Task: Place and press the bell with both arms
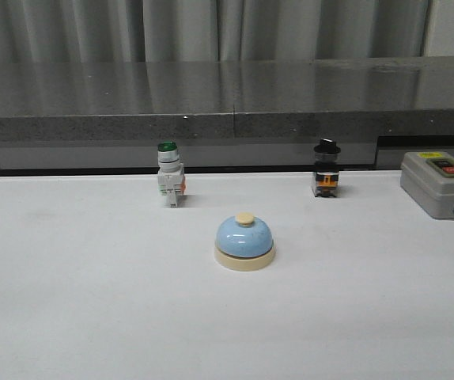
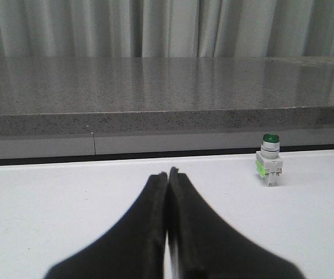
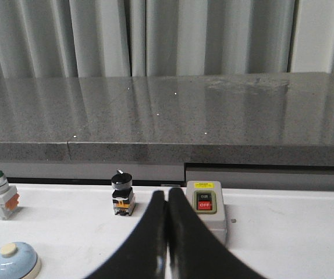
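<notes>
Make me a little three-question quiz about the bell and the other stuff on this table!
1. True or false: the left gripper is shut.
2. In the front view, which thing stands nearest the bell? A) green-capped switch B) grey box C) black-knob switch
3. Fill in: the button on top of the bell is ____ coloured.

Key: 1 true, and the right gripper is shut too. 2 A. 3 cream.
</notes>
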You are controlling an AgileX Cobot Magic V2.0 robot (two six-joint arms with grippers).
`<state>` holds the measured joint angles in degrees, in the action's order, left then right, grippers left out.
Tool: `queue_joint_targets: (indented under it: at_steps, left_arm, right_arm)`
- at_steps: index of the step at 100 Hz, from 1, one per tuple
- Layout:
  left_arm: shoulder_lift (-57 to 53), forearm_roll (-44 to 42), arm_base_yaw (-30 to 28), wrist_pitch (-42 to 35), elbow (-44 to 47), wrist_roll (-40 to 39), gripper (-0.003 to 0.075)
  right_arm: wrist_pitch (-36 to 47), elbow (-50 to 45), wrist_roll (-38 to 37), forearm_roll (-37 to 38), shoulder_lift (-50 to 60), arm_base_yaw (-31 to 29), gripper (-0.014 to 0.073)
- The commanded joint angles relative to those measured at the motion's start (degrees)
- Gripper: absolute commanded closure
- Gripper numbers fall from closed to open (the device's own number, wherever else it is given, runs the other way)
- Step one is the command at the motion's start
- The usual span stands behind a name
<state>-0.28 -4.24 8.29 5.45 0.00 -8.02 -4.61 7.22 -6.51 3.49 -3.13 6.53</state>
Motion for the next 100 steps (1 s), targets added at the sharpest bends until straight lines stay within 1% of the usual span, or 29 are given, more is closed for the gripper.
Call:
queue_joint_targets:
  at_steps: [1,11,31,44,58,100]
  left_arm:
    - [-1.76,0.04,0.00,-4.48,2.44,-0.56,0.0741]
    - [-1.76,0.04,0.00,-4.48,2.44,-0.56,0.0741]
    - [-1.76,0.04,0.00,-4.48,2.44,-0.56,0.0741]
    - [-1.76,0.04,0.00,-4.48,2.44,-0.56,0.0741]
    - [-1.76,0.04,0.00,-4.48,2.44,-0.56,0.0741]
    - [-1.76,0.04,0.00,-4.48,2.44,-0.56,0.0741]
  right_arm:
    - [5.73,-0.26,0.39,-0.21,2.08,-0.47,0.0654]
    - [5.73,-2.20,1.18,-1.17,4.92,-0.47,0.0654]
    - [6.25,-3.94,4.42,-3.97,4.79,-0.47,0.0654]
    - [7.32,-5.00,4.60,-3.99,4.79,-0.47,0.0654]
    - [12.08,-8.04,4.60,-3.99,4.79,-0.47,0.0654]
    - [11.58,-7.89,4.47,-3.99,4.79,-0.47,0.0654]
